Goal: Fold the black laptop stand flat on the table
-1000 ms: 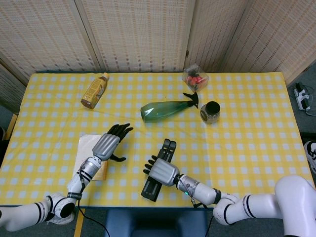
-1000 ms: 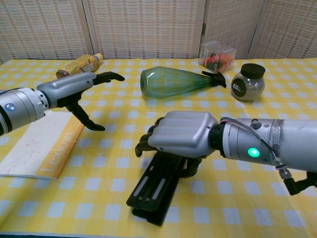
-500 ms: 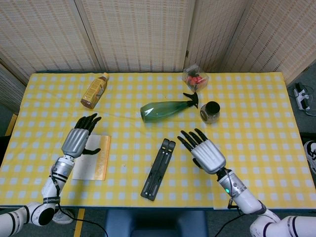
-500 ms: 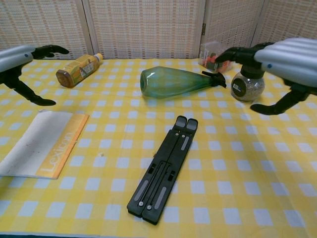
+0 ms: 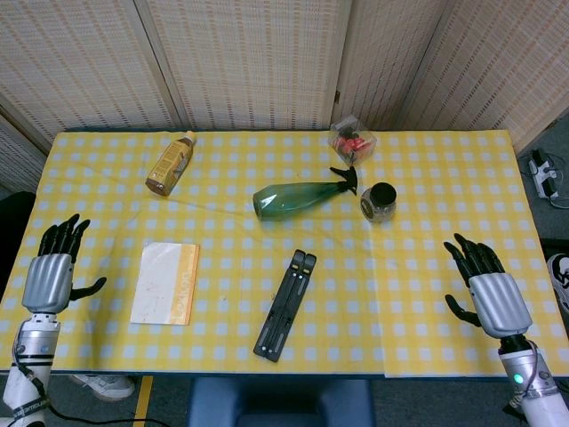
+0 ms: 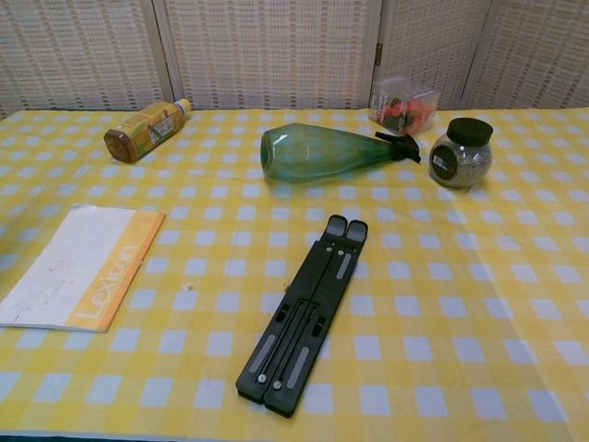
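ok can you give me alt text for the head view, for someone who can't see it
A folded black laptop stand lies flat near the front of a yellow checked table, with the robot's open left hand and right hand held apart at the table's two ends. Also on it: a notebook, a green spray bottle, a tea bottle, a jar and a snack packet.

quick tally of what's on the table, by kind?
Bottles: 2, the amber drink bottle and the green spray bottle
Jars: 1, black-lidded jar
Clear snack boxes: 1
Notebooks: 1
Laptop stands: 1, black, folded flat
Total: 6
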